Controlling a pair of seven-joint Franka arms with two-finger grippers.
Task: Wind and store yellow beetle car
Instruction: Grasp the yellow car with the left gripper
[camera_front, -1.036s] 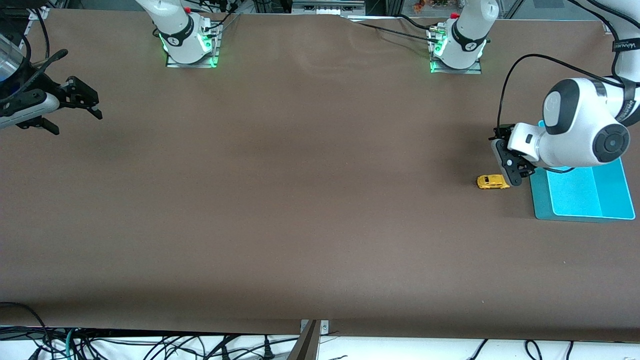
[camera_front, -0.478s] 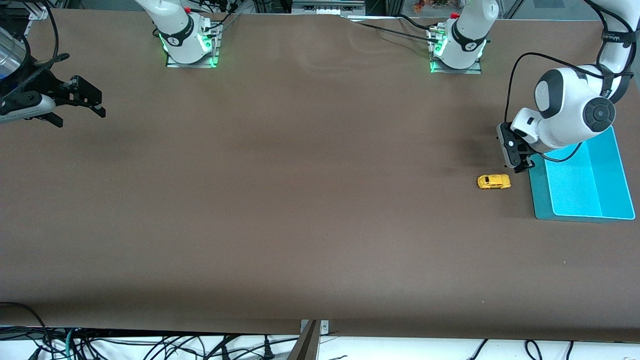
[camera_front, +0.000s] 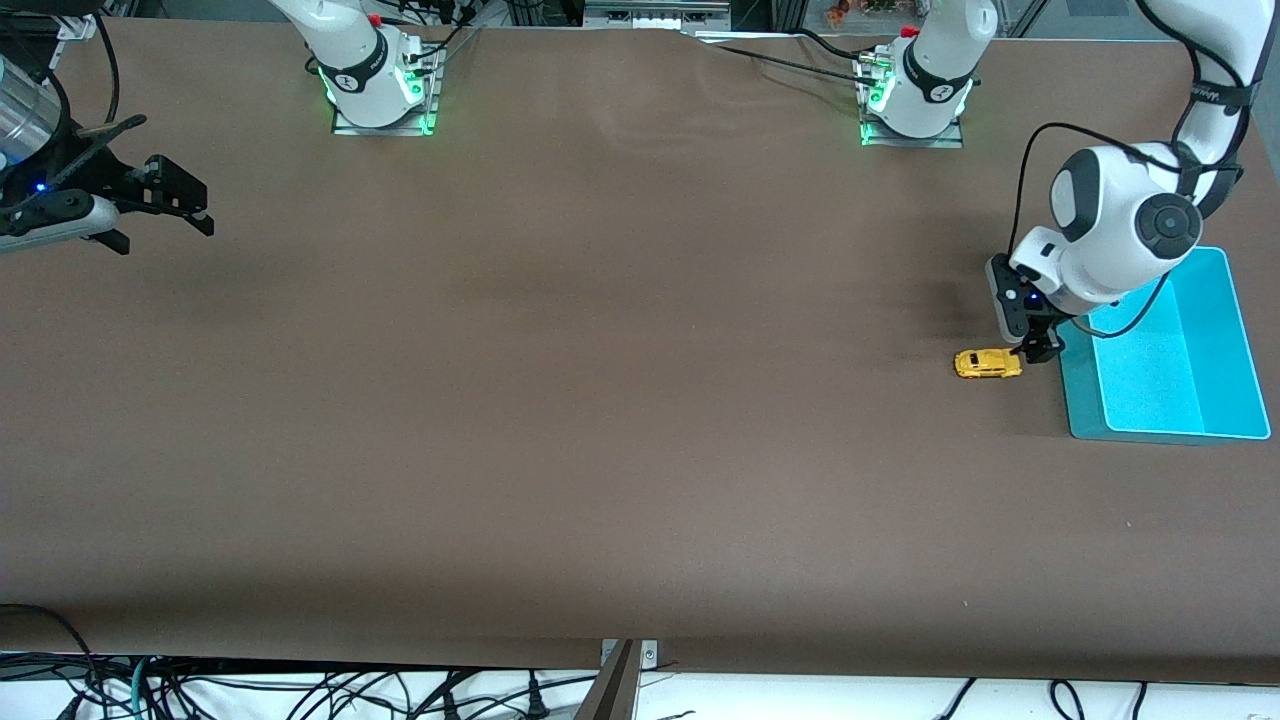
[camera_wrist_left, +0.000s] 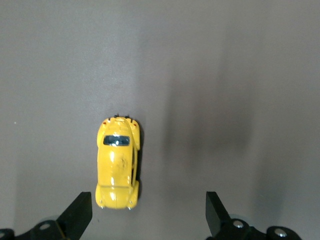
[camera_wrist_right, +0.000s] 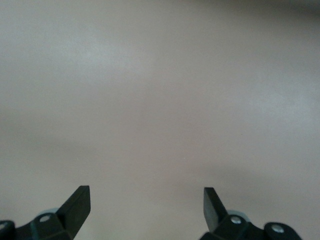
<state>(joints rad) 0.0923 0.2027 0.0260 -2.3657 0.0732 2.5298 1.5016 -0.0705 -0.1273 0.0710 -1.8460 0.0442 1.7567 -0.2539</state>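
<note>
Yellow beetle car (camera_front: 988, 364): sits on its wheels on the brown bench (camera_front: 600, 400), toward the left arm's end, just beside the edge of the turquoise tray (camera_front: 1080, 405) and outside it. In the left wrist view the yellow beetle car (camera_wrist_left: 118, 165) shows its dark window and rounded roof; no fingers touch it.

Left gripper (camera_front: 1035, 345): low over the bench, between the car and the tray, at the car's tray-side end. Its fingers (camera_wrist_left: 80, 212) are spread wide with nothing between them; the car lies close to one finger, off the middle of the gap.

Right gripper (camera_front: 185, 205): waits over the bench at the right arm's end, well apart from the car. Its fingers (camera_wrist_right: 77, 202) are released, with only bare bench under them.

Turquoise tray: lies flat at the left arm's end, a lighter panel inside it.

Writing: a dark band on the left arm (camera_front: 1215, 95) carries white lettering, too small to read.
</note>
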